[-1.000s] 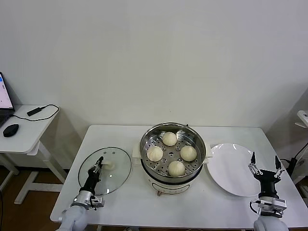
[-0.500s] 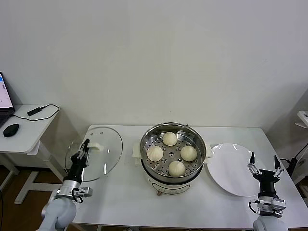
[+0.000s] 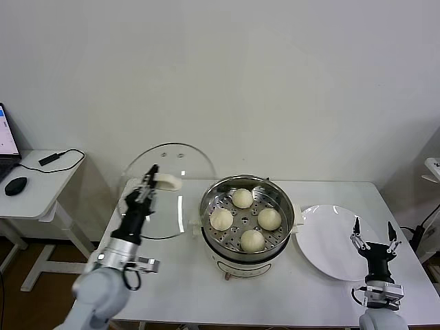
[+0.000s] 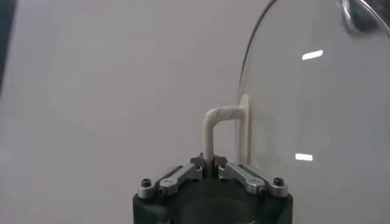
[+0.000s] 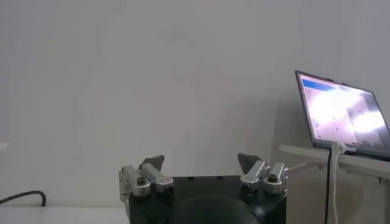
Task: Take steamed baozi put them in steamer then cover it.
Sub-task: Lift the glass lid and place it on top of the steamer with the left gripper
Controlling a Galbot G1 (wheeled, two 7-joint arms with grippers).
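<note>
The steel steamer (image 3: 246, 242) stands mid-table on its white base, uncovered. Several cream baozi lie on its perforated tray, among them ones at the back (image 3: 241, 198), the left (image 3: 221, 219) and the front (image 3: 252, 240). My left gripper (image 3: 148, 180) is shut on the white handle (image 3: 165, 180) of the glass lid (image 3: 165, 191), holding it lifted and tilted a little just left of the steamer. The left wrist view shows the handle (image 4: 214, 131) clamped between the jaws and the glass lid (image 4: 317, 103) beside it. My right gripper (image 3: 372, 231) is open and empty, near the table's right front.
An empty white plate (image 3: 333, 241) lies right of the steamer. A side desk (image 3: 31, 182) at far left carries a mouse (image 3: 15, 185) and a cable. The right wrist view shows a laptop screen (image 5: 341, 119) against a bare wall.
My left gripper has lifted the glass lid off the table and carried it up and right toward the steamer, tilting it a little. The right arm has hardly moved.
</note>
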